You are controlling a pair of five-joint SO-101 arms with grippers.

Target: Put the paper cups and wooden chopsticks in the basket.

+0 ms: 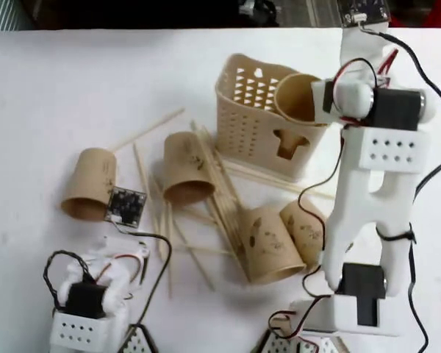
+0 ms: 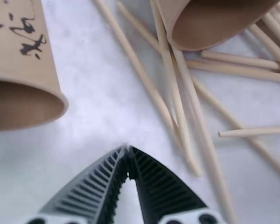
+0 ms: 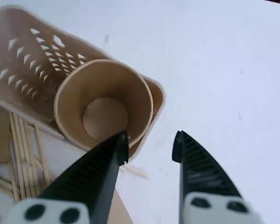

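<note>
Lying on the white table [image 1: 59,88], the perforated beige plastic basket [image 3: 32,51] is seen just beyond the right gripper [image 3: 149,140]. Its fingers are parted wide and grip nothing. A tan paper cup [image 3: 102,102] is propped at the basket's end, touching one fingertip, so it is judged delivered, not gripped. The left gripper [image 2: 128,151] is closed tip to tip on nothing. A fallen paper cup [image 2: 23,70] lies to one side of its fingers and the thin pale wooden chopsticks [image 2: 177,102] to the other, presumably awaiting collection.
</note>
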